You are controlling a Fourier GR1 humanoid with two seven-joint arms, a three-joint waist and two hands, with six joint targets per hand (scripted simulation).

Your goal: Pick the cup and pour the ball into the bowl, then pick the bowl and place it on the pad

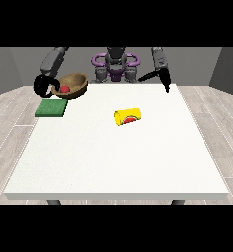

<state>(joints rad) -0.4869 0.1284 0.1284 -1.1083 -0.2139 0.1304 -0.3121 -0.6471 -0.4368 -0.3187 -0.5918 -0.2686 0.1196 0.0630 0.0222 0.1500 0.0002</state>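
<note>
While the wooden bowl hangs tilted above the far left corner of the white bench, the robot hand at the view's left curls round its near rim and carries it, so that hand is closed on the bowl. A red ball sits inside the bowl, low against the tipped wall, which suggests the pouring step is already done. The green pad lies flat on the bench just below and slightly in front of the bowl; the bowl looks lifted clear of it, not yet set down. Holding the bowl by the rim leaves its base free to land on the pad, and the tilt towards the camera probably comes from that one-sided hold.

The yellow cup lies on its side near the middle of the bench, well apart from the bowl, its curved side showing a red printed mark. It appears to have been left there as no longer needed.

The robot hand at the view's right hovers over the far right edge, holding nothing, fingers pointing down; whether they are straight or curled I cannot tell.

What remains, I judge, is lowering the bowl onto the pad.
</note>
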